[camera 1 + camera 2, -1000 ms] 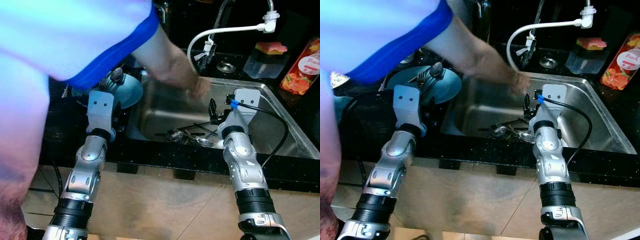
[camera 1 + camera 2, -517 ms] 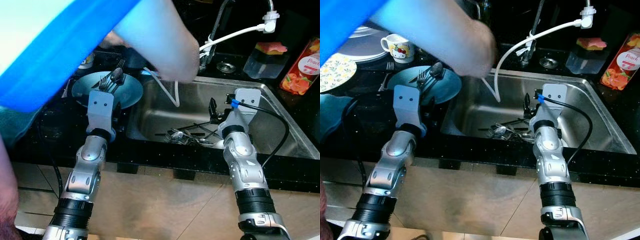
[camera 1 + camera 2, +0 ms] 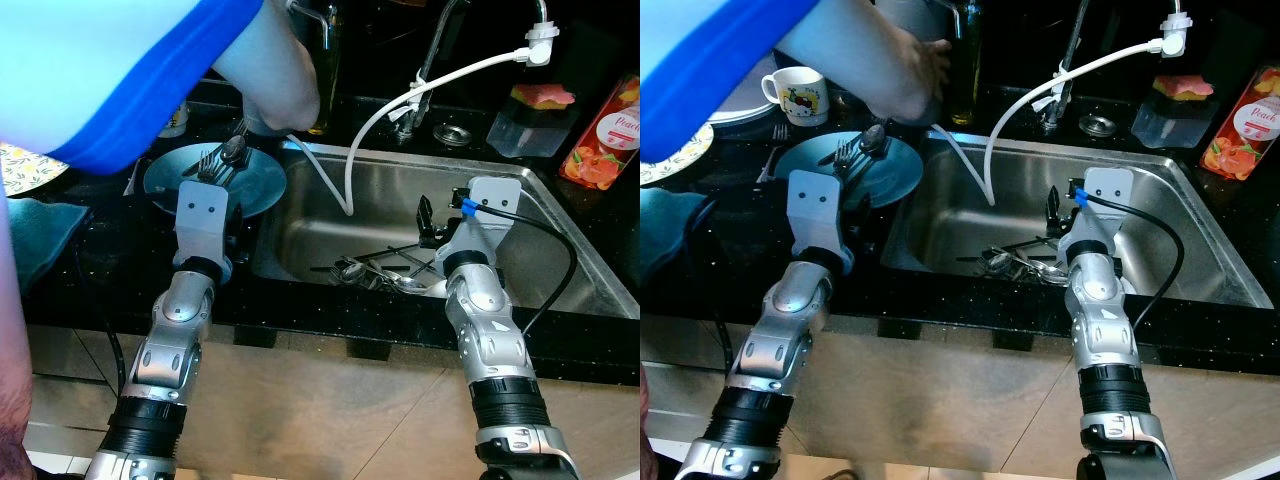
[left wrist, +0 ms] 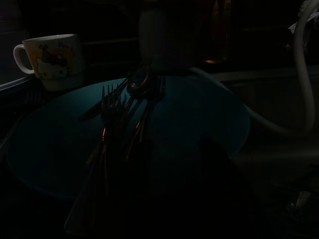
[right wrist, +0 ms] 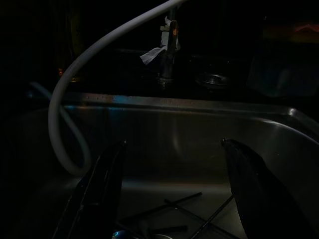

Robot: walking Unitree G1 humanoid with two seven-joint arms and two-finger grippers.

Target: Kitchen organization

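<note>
Cutlery in sink (image 3: 375,272): a loose heap of spoons and forks lies on the floor of the steel sink (image 3: 560,270), toward its near wall, just ahead of the right arm.
Blue plate (image 3: 175,183): sits on the black surface (image 3: 90,270) just left of the sink, carrying a few forks and a spoon (image 3: 232,150) at its far side.
Right gripper (image 5: 172,191): hangs over the sink above the heaped cutlery; its two black fingers (image 5: 99,194) stand well apart with nothing between them, and the sink's far wall shows through the gap.
Left gripper: at the near edge of the blue plate, over the surface; the left wrist view is very dark and I cannot tell how its fingers stand.
White hose (image 3: 400,100): runs from a fitting at the upper right, past the tap (image 3: 420,95), and loops down into the far left part of the sink.
Person: a sleeve (image 3: 120,70) in pale cloth with a blue hem takes up the upper left; the person's hand (image 3: 915,70) is beyond the plate, near a dark bottle (image 3: 962,60).
Mug (image 3: 795,95): white with a cartoon print, on the surface behind the plate.
Far right: a clear container with a sponge (image 3: 540,97) on top, and beside it a red packet (image 3: 605,135), both on the surface behind the sink.
</note>
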